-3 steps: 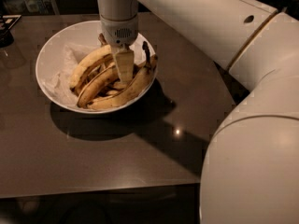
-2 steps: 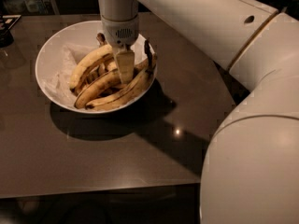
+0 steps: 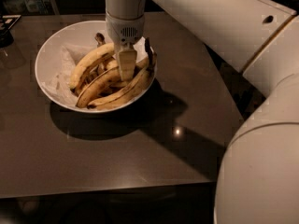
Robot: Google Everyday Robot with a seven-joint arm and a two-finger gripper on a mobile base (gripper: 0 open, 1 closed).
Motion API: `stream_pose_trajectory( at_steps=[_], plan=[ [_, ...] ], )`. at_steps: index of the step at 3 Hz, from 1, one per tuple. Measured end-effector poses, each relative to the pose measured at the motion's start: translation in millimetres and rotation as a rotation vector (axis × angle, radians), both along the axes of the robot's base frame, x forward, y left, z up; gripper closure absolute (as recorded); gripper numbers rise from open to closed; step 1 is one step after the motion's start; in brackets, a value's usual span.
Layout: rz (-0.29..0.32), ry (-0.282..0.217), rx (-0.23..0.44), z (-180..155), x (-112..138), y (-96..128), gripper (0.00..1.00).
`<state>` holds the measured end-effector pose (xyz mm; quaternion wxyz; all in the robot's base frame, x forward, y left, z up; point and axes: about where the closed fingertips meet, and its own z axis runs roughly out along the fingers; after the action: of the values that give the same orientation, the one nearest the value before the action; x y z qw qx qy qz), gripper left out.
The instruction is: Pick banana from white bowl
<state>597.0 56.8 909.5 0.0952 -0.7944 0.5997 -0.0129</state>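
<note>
Dark glossy table (image 3: 117,162), a black object (image 3: 4,35) at its far corner.

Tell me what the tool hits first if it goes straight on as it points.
The tool, pointing down over the white bowl, would probably meet the banana in the middle of the pile first. Depth is unclear; it may already be touching.

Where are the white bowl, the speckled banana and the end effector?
white bowl (image 3: 46,62): camera view, bare left inner wall.
banana (image 3: 134,86): camera view, middle of the long front one.
end effector (image 3: 126,76): camera view, its tip, low among the bananas.
</note>
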Motion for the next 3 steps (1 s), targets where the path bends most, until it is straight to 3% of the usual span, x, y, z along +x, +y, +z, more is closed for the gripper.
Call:
stream_pose_trajectory(
  at_steps=[1,3],
  plan=[
    [0.020,-0.032,0.108,21.1,-7.2,-9.6,1.00],
    [0.041,-0.031,0.236,38.8,-13.7,-21.8,1.00]
  ],
)
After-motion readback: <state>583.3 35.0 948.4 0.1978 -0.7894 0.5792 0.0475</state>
